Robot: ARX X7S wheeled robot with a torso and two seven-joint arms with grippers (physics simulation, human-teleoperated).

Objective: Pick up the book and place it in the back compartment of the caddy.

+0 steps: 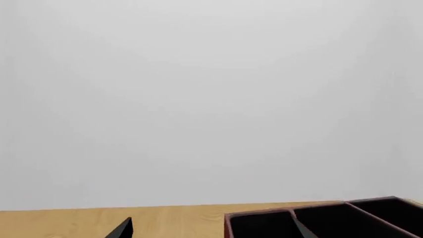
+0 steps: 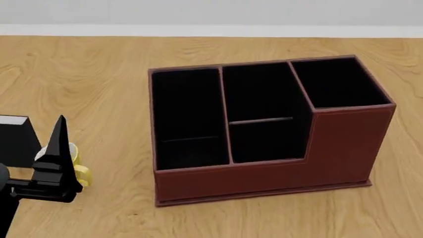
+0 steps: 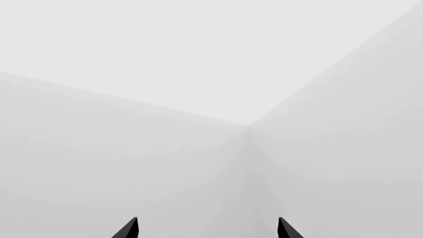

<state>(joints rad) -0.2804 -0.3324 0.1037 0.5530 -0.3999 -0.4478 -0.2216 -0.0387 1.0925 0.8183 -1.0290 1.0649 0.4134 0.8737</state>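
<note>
The dark red-brown caddy [image 2: 264, 176] stands mid-table in the head view, and its corner shows in the left wrist view [image 1: 228, 223]. A thin cross divider [image 2: 261, 120] splits its middle strip. The back compartment [image 2: 259, 96] is the small far part and is empty. The black book [image 2: 13, 141] stands at the left edge, partly cut off. My left gripper [image 2: 58, 144] is open and empty, just right of the book and well left of the caddy. Its fingertips [image 1: 126, 228] hover over the wood. My right gripper [image 3: 207, 229] is open and empty, facing blank walls, out of the head view.
A yellow-and-white mug [image 2: 79, 168] stands right behind my left gripper, mostly hidden by it, next to the book. The wooden table [image 2: 99, 74] runs back to a pale wall. The caddy's long left cell [image 2: 188, 109] and tall right cell [image 2: 337, 82] are empty.
</note>
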